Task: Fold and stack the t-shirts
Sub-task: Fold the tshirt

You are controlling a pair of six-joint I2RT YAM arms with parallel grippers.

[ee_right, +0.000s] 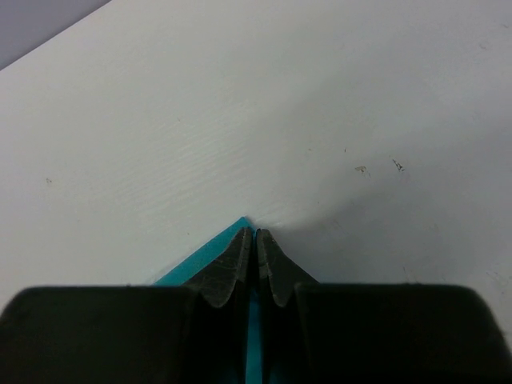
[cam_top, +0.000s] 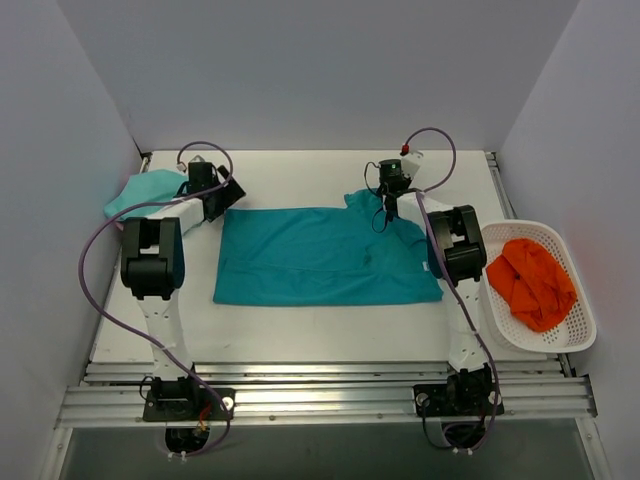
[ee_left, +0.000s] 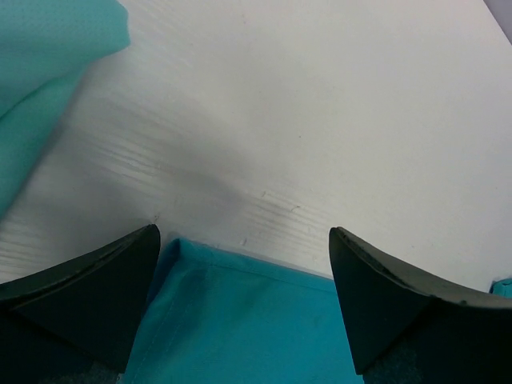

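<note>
A deep teal t-shirt (cam_top: 320,255) lies spread flat in the middle of the white table. My right gripper (cam_top: 385,215) is at its far right corner. In the right wrist view this gripper (ee_right: 256,234) is shut on a tip of the teal cloth (ee_right: 208,256), which shows between and beside the fingers. My left gripper (cam_top: 228,195) hovers at the shirt's far left corner. In the left wrist view it (ee_left: 244,232) stands wide open, and the hemmed teal corner (ee_left: 240,320) lies between the fingers, ungripped. A paler mint t-shirt (cam_top: 140,190) lies bunched at the back left (ee_left: 48,64).
A white basket (cam_top: 530,226) holding an orange cloth (cam_top: 530,280) stands at the right edge of the table. Grey walls close in the back and both sides. Metal rails run along the near edge by the arm bases.
</note>
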